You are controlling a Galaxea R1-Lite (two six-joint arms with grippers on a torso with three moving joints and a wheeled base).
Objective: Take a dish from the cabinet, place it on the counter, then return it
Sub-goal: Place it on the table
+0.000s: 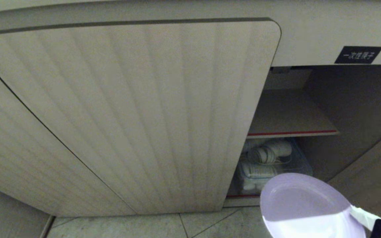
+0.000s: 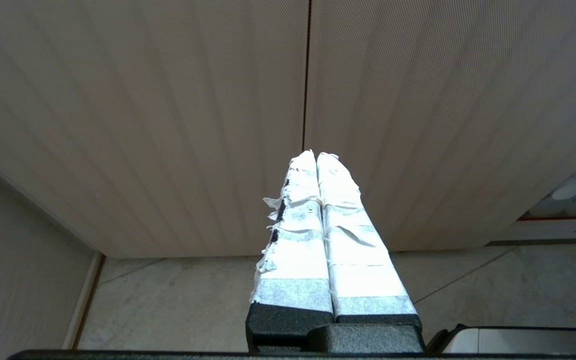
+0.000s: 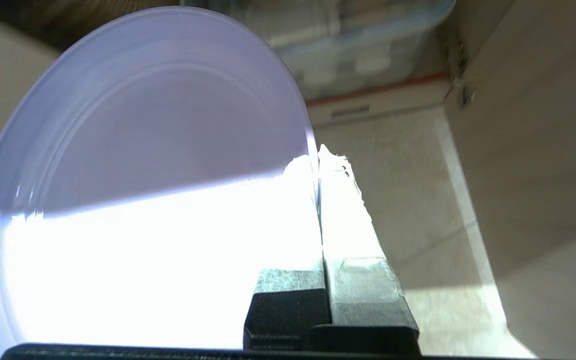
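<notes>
I hold the dish (image 1: 304,206) in the right gripper (image 3: 318,165) — its taped fingers (image 3: 340,200) pinch the right rim of the plate, pressed tight on the thin edge. The plate hangs in the air low at the right, just in front of the open part of the cabinet (image 1: 127,115), over the tiled floor (image 1: 177,228), and it touches nothing else.

I judge that the dish is outside the cabinet now, but I cannot tell from this moment alone if it goes to the table or comes back from it. The table itself is not in view. At least one placing is left to do.

The dish is round and shallow, lavender, matte plastic with a low raised rim; strong light falls on its near half. The cabinet door is beige with vertical ribs and a rounded corner. Inside, the shelf (image 1: 291,132) has a red front edge and looks bare, and below it stands a clear plastic box (image 1: 270,165) with white rolled things. A small black label (image 1: 358,54) with white characters sits above the opening.

The left gripper (image 2: 316,155) is parked in front of the closed ribbed doors — its fingers pressed together on nothing.
</notes>
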